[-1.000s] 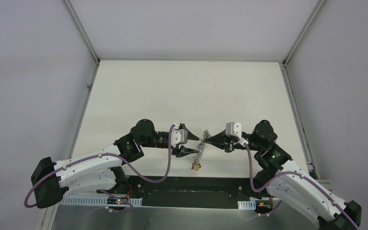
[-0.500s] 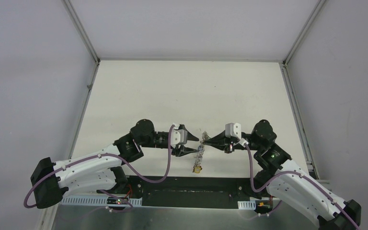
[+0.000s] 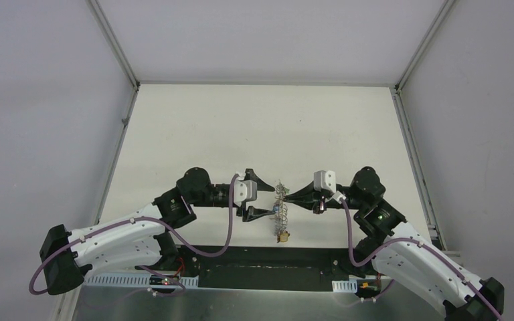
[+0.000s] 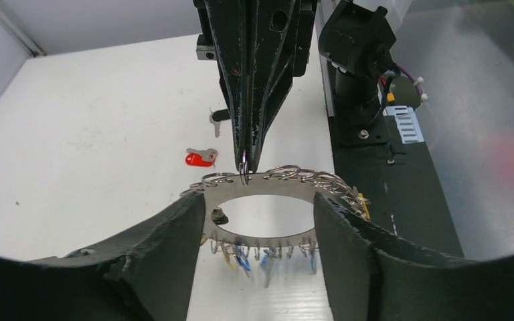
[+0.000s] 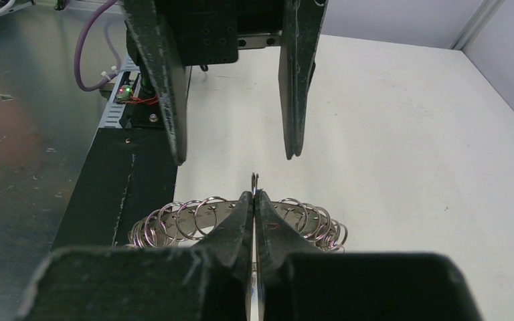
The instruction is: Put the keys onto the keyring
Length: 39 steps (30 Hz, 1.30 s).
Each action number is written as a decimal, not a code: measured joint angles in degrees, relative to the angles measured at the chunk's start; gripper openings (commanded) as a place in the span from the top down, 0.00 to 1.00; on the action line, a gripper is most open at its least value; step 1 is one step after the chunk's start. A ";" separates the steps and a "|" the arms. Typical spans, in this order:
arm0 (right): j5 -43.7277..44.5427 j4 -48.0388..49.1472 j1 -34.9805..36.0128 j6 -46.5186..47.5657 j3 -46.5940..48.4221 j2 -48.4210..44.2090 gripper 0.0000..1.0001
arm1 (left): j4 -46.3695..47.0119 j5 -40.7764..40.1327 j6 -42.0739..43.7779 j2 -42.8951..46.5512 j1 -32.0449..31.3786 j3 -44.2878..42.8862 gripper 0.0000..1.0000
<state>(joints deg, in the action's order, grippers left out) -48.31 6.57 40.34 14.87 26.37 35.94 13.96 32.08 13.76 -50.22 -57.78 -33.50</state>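
The keyring [image 4: 261, 190], a flat silver ring fringed with small split rings and blue and yellow tags, hangs above the table. My right gripper [image 4: 246, 164] is shut on one of its small split rings [image 5: 255, 179] at the top edge. My left gripper [image 4: 260, 208] is open, both fingers [image 4: 174, 247] on the left side of the keyring [image 3: 281, 204]; whether they touch it is unclear. Two keys lie on the table beyond it: a red-headed one [image 4: 199, 159] and a dark-headed one [image 4: 217, 118]. From above, the right gripper [image 3: 288, 196] meets the ring opposite the left gripper [image 3: 271, 199].
A black base strip [image 3: 261, 267] runs along the near table edge under both arms. The right arm's base and its cable [image 4: 361, 60] stand close behind the keyring. Grey walls and a metal frame [image 3: 401, 134] bound the white table.
My left gripper has drawn back to the left and its jaws stand wider apart. The keyring, with its hanging tags, has shifted slightly right on the right gripper, which stayed put.
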 measured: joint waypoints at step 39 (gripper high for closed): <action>21.09 -17.03 -20.20 -28.04 24.63 24.00 1.00 | -22.88 -24.37 -28.85 6.97 0.00 1.88 0.07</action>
<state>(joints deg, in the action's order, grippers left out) -27.22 -10.46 20.14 -13.17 51.00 59.94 -8.93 7.70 -15.09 -43.24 -57.78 -31.62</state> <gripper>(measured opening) 0.006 0.962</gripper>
